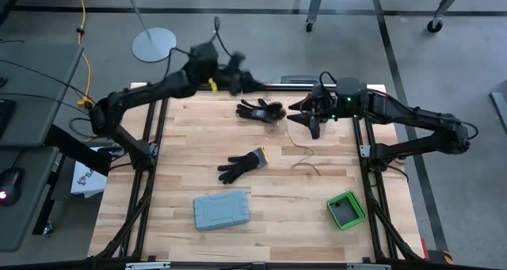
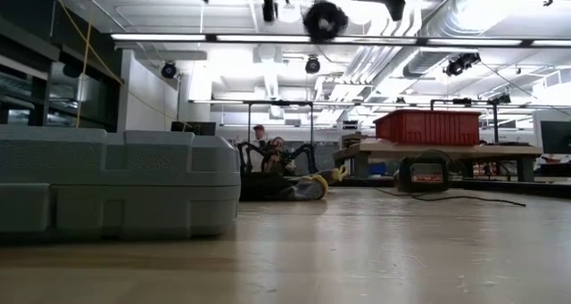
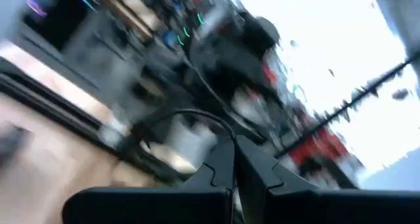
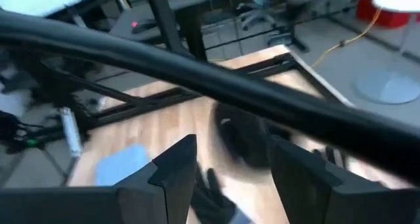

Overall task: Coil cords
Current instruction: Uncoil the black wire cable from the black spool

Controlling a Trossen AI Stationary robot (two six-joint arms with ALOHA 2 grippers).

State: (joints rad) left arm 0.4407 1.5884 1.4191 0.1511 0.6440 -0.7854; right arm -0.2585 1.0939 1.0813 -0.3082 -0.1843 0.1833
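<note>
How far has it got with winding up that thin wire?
Early, it seems: no finished coil lies on the table. In hand: the left end effector is shut on a thin cord, raised at the far edge. To do: a loose strand squiggles beside the open right end effector.

Grey concrete floor (image 1: pixel 444 72) with dark seam lines surrounds the wooden counter (image 1: pixel 182 143). Round lamp base (image 1: pixel 154 43) at 11 o'clock, yellow cable (image 1: pixel 83 40) at 10. Ceiling strip lights (image 2: pixel 268 38), red bin (image 2: pixel 426 127) on far bench.
</note>
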